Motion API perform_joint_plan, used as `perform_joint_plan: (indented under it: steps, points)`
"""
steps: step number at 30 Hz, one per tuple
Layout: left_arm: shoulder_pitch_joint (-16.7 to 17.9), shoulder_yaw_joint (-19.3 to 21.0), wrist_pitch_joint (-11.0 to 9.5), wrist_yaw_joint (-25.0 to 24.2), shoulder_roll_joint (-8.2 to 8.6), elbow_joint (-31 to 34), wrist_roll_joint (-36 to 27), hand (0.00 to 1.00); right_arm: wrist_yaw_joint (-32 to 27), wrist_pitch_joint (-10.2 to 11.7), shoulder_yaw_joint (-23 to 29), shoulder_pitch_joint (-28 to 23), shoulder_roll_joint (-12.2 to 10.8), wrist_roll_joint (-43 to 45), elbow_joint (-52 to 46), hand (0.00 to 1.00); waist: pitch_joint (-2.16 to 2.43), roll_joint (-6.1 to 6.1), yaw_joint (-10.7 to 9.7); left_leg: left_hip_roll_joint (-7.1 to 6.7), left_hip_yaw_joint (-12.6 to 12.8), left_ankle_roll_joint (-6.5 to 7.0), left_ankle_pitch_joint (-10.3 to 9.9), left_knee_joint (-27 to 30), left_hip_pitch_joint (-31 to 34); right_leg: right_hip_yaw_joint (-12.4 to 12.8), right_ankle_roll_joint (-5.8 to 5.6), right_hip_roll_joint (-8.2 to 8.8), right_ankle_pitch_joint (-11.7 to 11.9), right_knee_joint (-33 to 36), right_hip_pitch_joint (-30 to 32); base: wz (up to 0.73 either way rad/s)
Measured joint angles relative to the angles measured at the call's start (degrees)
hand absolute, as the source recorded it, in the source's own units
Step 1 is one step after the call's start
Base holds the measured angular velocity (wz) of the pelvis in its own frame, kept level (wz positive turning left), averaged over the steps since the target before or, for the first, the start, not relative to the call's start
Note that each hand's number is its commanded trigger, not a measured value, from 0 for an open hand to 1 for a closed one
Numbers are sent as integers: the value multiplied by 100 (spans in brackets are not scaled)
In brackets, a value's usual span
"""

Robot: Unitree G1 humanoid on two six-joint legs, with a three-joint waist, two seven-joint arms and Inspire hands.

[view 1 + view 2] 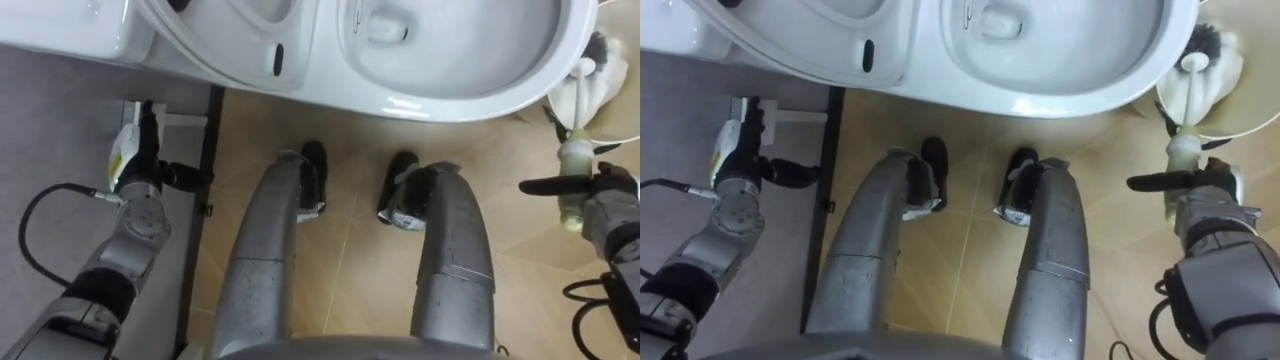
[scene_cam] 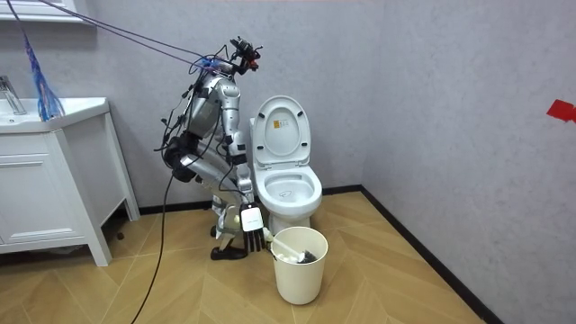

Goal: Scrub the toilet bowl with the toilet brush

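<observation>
Toilet brush (image 1: 572, 170): a pale, yellowish cylinder of a handle is seen, ending in a rounded white collar on its far side from the fingers. Beyond the collar a broader white part (image 1: 588, 88) and a dark bristly tuft (image 1: 606, 48) are seen. Whether the white part is the head or a holder cannot be told.
Brush position: the handle is held in the right hand. The far end lies beyond the fingertips, inside the rim of the bin (image 2: 299, 270), just beside the outer edge of the toilet.
Right hand (image 1: 612, 205): it holds the handle. One dark digit is stretched out sideways across it, toward the robot's legs. The other fingers appear fairly straight beneath the handle.
Left hand (image 1: 135, 178): nothing is held. The fingers (image 1: 150, 128) are released and straight, pointed toward the toilet, with the thumb spread toward the legs. It is kept well apart from the brush, on the far side of both legs.
Toilet (image 1: 470, 98): a glossy white bowl is seen ahead of both sets of fingertips, touched by neither hand. The raised seat and lid (image 2: 281, 130) are shown upright in the room view.
Stance: the robot is bent forward close before the bowl, feet on the tan floor (image 1: 350, 135). The bin is set on the side of the right fingers.
Cabinet (image 2: 54, 180): a white unit is placed behind the robot, at the room view's left, far from both hands.
</observation>
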State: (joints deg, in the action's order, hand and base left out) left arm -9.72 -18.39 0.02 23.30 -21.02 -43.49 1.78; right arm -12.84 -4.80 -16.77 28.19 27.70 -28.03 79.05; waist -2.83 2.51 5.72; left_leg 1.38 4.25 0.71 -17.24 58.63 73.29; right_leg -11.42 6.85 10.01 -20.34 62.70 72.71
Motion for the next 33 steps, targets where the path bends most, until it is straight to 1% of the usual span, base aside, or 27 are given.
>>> perform_joint_plan:
  steps: [7, 10, 14, 18, 20, 25, 28, 31, 33]
  points:
    - [-19, -80, -2, -35, 0, -8, -2, 0, 121, 0, -10, -8, 79, -179, -5, 100, -1, 1, 44, -22, 12, 15, 7, -39, -2, -1, -7, 33, -24, -1, 8, 2]
    - [-10, -95, -5, -129, -52, 32, -8, 0, 190, -24, -8, -2, 132, -434, 7, 100, -1, 0, 51, -40, 24, 18, 8, -76, 0, 14, -15, 45, -29, -7, 30, 3]
    - [26, -99, -4, -162, -104, 85, -129, 0, 251, -26, -9, -23, 136, -795, 32, 100, -1, 0, 32, -45, 27, 24, 16, -110, -1, 17, -10, 42, -32, -27, 40, 0]
    - [40, -100, -4, -157, -104, 99, -129, 0, 300, -27, -3, -31, 136, -823, 31, 100, -1, 0, 23, -45, 29, 26, 18, -117, -1, 14, -10, 44, -34, -36, 39, 0]
    - [75, -99, -4, -153, -112, 165, -227, 0, 299, -25, 1, -30, 136, -873, 30, 100, 0, -1, 17, -58, 27, 27, 18, -118, 0, 16, -15, 52, -36, -36, 38, 0]
    - [128, -99, -1, -157, -123, 260, -234, 0, 304, -31, -2, -78, 136, -1002, 4, 100, 2, -3, -6, -93, 24, 44, 27, -120, -8, 14, -28, 85, -34, -33, 24, 0]
    - [220, -99, 19, -174, -126, 322, -233, 0, 311, -39, -1, -129, 134, -1004, 10, 100, 2, -3, -26, -102, 19, 56, 27, -111, -70, 11, -45, 88, -34, -43, -58, 0]
    - [351, -103, 89, -201, -134, 322, -259, 0, 364, -24, 2, -243, 123, -1096, 10, 100, 6, -7, -99, -115, -17, 65, 30, -165, -221, -13, -85, 80, -19, -126, -241, 0]
    - [388, -110, 138, -202, -121, 299, -440, 0, 366, -46, 9, -335, 122, -1248, 10, 100, 9, -10, -118, -116, -34, 83, 43, -263, -363, -51, -110, 71, 10, -249, -405, 0]
